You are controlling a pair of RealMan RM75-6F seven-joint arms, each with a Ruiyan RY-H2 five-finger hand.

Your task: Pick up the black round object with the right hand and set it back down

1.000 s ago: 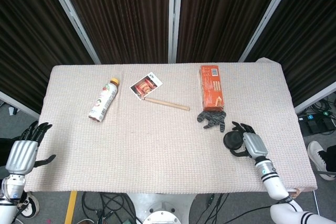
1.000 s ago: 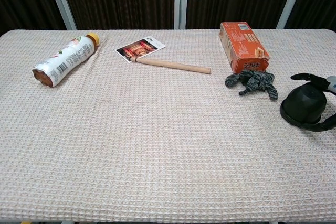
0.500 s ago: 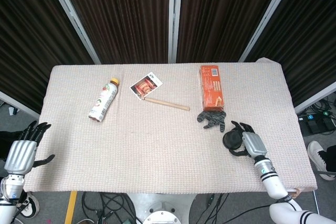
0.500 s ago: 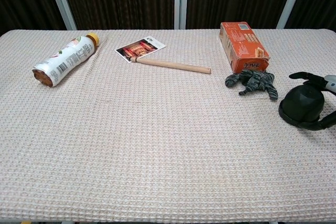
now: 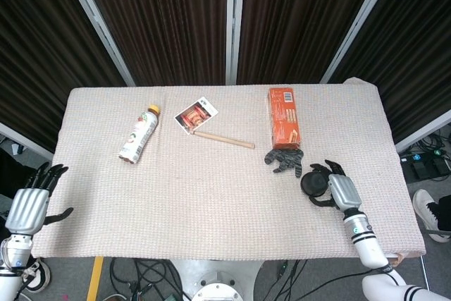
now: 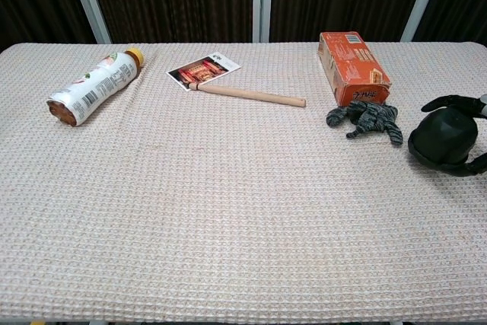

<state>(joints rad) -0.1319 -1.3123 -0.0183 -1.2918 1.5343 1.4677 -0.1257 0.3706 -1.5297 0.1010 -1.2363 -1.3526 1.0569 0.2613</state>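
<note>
The black round object [image 5: 312, 184] [image 6: 443, 140] is at the right side of the table, just right of a grey glove. My right hand [image 5: 337, 188] [image 6: 464, 131] wraps around it from the right, fingers curled over its top and under its front; it looks raised a little off the cloth. My left hand [image 5: 32, 201] hangs off the table's left edge, fingers spread, holding nothing; the chest view does not show it.
A grey knitted glove [image 5: 285, 160] lies beside the round object, below an orange box [image 5: 282, 116]. A wooden stick [image 5: 224, 139], a photo card [image 5: 196, 115] and a lying bottle [image 5: 139, 134] sit farther left on the woven tablecloth [image 5: 211, 202].
My right hand has moved with the black round object slightly up and away from the table's front edge. The left hand has barely shifted.
</note>
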